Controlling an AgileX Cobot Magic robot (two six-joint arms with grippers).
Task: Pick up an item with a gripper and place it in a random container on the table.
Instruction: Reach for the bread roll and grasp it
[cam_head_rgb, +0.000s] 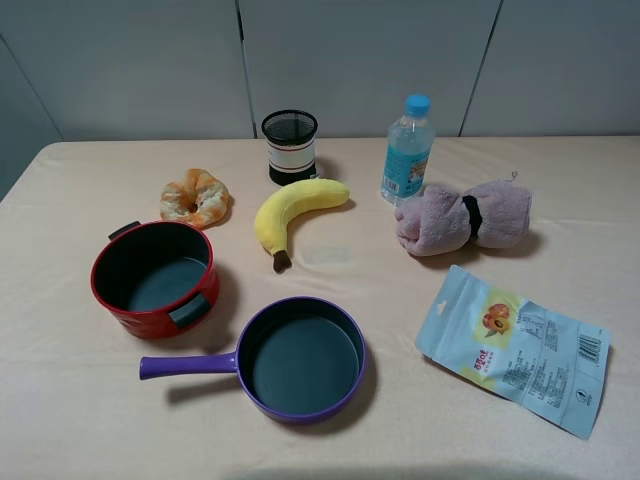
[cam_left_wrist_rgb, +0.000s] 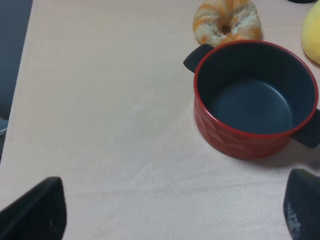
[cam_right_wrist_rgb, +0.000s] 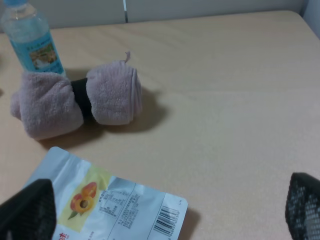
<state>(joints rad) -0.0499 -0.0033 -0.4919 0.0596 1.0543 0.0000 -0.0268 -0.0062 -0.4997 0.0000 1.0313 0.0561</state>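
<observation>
The orange-and-tan croissant toy (cam_head_rgb: 195, 197) lies on the beige cloth table (cam_head_rgb: 90, 400), just behind the red pot (cam_head_rgb: 153, 277). The pot is empty, with a dark grey inside and two black handles. In the left wrist view the pot (cam_left_wrist_rgb: 235, 135) and the croissant (cam_left_wrist_rgb: 227, 22) lie ahead of my left gripper (cam_left_wrist_rgb: 170, 220), whose dark fingertips (cam_left_wrist_rgb: 35, 212) stand wide apart with nothing between them. My right gripper (cam_right_wrist_rgb: 165, 215) is also open and empty, over the snack pouch (cam_right_wrist_rgb: 107, 205). Neither arm shows in the exterior high view.
A yellow banana (cam_head_rgb: 290, 210), a black mesh cup (cam_head_rgb: 290, 145) and a water bottle (cam_head_rgb: 407, 150) stand at the back. A purple long-handled pan (cam_head_rgb: 300, 358) sits in front. A rolled pink towel (cam_head_rgb: 465, 218) and the snack pouch (cam_head_rgb: 515, 345) lie on the right.
</observation>
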